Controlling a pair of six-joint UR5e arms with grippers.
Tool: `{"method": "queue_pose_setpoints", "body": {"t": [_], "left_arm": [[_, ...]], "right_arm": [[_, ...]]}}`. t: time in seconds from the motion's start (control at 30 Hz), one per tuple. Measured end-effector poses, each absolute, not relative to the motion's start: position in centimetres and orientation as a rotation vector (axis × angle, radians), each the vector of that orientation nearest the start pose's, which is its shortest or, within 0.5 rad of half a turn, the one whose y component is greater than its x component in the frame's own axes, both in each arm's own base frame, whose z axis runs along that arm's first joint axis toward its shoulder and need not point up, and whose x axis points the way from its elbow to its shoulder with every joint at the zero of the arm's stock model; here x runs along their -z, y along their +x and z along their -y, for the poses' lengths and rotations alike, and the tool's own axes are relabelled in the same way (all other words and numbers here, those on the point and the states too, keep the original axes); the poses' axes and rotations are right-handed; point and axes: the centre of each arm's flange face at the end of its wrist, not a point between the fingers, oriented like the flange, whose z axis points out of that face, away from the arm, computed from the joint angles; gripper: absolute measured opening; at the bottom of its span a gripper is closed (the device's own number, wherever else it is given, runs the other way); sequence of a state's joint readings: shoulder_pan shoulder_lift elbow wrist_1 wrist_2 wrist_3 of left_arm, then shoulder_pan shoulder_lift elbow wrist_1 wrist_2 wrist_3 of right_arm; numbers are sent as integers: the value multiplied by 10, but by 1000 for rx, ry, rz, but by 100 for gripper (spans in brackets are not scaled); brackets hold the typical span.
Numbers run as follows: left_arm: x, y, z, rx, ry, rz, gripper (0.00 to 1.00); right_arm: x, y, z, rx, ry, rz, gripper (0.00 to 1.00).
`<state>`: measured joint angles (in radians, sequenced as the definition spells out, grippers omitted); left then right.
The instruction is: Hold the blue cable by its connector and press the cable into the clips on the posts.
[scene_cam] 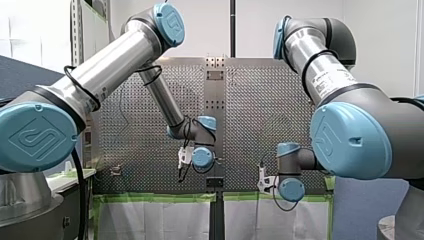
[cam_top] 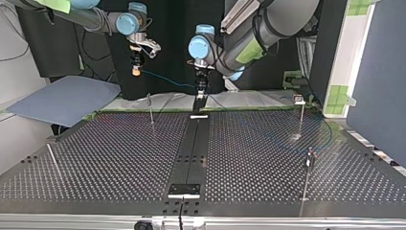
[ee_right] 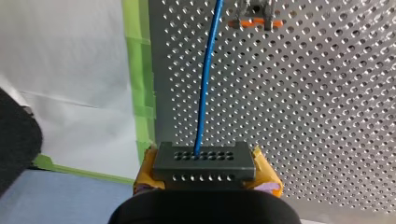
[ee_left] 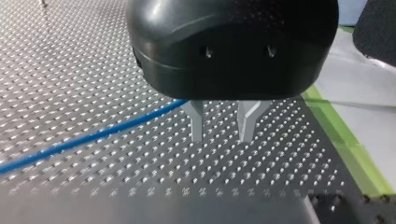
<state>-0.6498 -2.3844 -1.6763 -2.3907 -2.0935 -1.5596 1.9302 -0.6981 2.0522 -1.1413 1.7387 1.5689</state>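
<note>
My right gripper clamps the connector; my left gripper stands slightly parted, empty. Best pull the blue cable taut over the clip before pressing.

Blue cable, grey connector, hole-dotted silver table (green tape).

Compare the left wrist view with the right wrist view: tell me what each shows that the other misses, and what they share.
Only the left wrist view: my left gripper, its metal fingers apart with nothing between them. Only the right wrist view: my right gripper, its yellow pads shut on the dark connector, and an orange clip ahead of it. Both: the blue cable, the perforated table and the green tape at its edge.
</note>
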Motion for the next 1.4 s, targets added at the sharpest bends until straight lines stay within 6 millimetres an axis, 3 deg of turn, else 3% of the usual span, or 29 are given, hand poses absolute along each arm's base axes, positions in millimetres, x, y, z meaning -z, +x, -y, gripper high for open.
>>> {"method": "queue_pose_setpoints", "body": {"t": [0.3,0.6,1.03,1.4], "left_arm": [[0,423,480,13,225,-1714,38],[29,414,515,41,229,-1701,38],[72,424,537,28,212,-1696,41],[111,433,541,-59,189,-1704,41]], "right_arm": [[62,253,446,-1177,1541,1159,0],[62,224,464,-1141,1509,1175,0],[56,206,497,-1157,1488,1182,0],[59,197,499,-1118,1513,1210,0]]}}
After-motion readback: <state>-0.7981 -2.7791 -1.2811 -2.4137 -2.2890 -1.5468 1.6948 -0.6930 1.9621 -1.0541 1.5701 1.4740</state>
